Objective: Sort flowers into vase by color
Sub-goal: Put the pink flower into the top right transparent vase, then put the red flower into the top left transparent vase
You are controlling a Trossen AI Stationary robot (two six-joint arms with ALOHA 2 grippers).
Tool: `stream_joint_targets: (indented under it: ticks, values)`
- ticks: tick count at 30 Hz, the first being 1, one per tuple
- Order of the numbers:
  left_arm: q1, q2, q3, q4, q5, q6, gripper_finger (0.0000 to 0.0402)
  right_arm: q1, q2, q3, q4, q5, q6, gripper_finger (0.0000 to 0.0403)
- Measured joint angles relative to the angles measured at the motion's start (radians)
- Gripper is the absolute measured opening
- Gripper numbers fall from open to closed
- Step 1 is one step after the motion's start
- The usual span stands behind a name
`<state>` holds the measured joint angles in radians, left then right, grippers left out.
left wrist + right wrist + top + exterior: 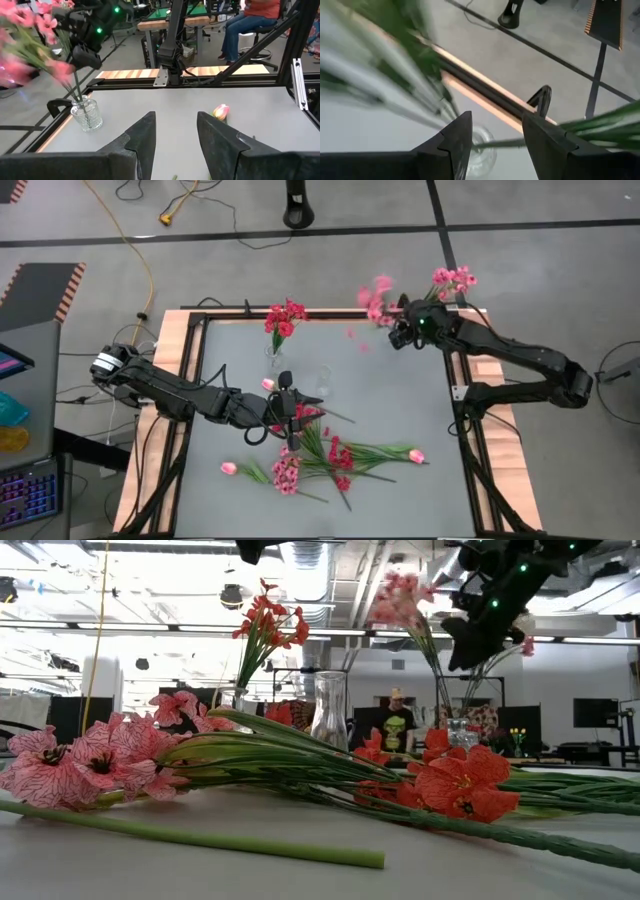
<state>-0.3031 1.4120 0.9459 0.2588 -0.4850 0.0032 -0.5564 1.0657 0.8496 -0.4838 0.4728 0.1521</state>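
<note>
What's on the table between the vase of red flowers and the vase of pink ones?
Seen from above, mostly bare grey tabletop separates the red-flower vase and pink-flower vase; an empty glass vase stands nearer the red.

The left arm reaches in from the table's left edge, its links stretched low across the surface toward the middle, and the left gripper (287, 402) sits near the table's centre with its two dark fingers (142, 137) parted, a clear gap between them and nothing held. The right arm comes in from the right side, elbow bent outward beyond the table frame, forearm angled toward the far right corner. The right gripper (400, 330) hangs raised there, green lights glowing on its wrist, its fingers (457, 135) spread apart.
</note>
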Motion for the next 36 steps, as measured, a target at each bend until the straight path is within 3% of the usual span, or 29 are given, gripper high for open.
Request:
stream_joint_targets:
  ticks: [7,21,29,36]
  values:
    - [0.0,0.0,0.0,0.0,0.0,0.0,0.0132,0.005,0.0,0.079,-0.03,0.0,0.016,0.0198]
    - [0.0,0.0,0.0,-0.026,0.0,0.0,0.0132,0.128,0.0,0.319,-0.39,-0.001,-0.002,0.0198]
    - [0.0,0.0,0.0,-0.103,0.009,-0.077,0.0132,0.275,-0.001,0.403,-0.586,-0.001,0.114,0.0198]
    - [0.0,0.0,0.0,-0.218,0.052,-0.188,0.0132,0.445,0.0,0.405,-0.643,-0.002,0.227,0.0198]
